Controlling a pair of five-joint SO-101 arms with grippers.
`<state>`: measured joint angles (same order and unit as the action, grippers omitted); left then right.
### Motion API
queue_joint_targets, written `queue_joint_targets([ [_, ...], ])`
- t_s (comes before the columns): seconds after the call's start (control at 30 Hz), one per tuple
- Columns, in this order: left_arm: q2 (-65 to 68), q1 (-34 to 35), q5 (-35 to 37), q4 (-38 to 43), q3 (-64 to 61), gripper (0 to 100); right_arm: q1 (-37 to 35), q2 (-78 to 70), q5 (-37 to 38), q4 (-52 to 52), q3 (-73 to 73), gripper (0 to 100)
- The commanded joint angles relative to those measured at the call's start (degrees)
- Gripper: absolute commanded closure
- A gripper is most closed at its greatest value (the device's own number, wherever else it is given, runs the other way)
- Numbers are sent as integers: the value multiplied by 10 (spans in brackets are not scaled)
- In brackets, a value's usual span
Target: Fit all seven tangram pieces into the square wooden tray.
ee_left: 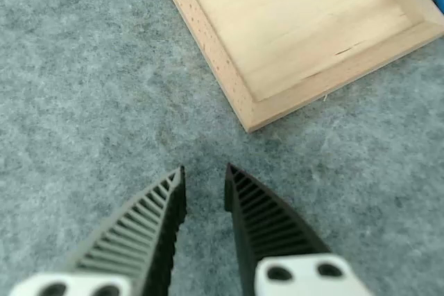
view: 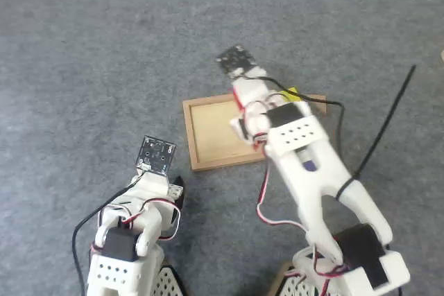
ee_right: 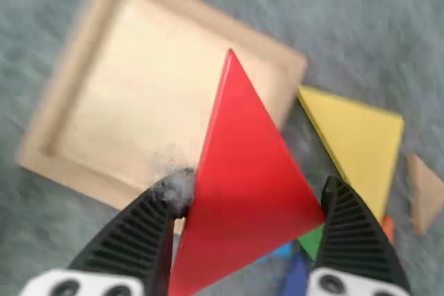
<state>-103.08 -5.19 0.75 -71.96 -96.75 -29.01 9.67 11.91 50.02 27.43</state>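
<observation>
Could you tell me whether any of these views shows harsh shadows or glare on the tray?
High view: soft, even light, with no glare on the tray and no hard shadows on the carpet. Left wrist view: only a thin shadow line along the tray's inner wall. Right wrist view: the red triangle in the right gripper is evenly lit, without highlights.

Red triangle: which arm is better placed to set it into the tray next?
Likely right. The right gripper holds the red triangle over the wooden tray edge; the left gripper is empty, over the carpet off the tray's corner.
</observation>
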Motion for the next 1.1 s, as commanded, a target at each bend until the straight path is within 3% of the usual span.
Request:
queue_joint_targets([
  [0.0, -12, 4, 5, -4, 3, 908, -33, -29, -25, -41, -50, 783],
  [0.3, -12, 4, 5, -4, 3, 908, -80, -204, -97, -68, -150, 783],
  [0.47, -12, 4, 5, -4, 3, 908, -120, -262, -98, -68, -192, 783],
  [0.77, -12, 4, 5, -4, 3, 908, -119, -298, -110, -62, -222, 778],
  [1.07, -12, 4, 5, -4, 3, 908, -119, -298, -115, -43, -225, 649],
])
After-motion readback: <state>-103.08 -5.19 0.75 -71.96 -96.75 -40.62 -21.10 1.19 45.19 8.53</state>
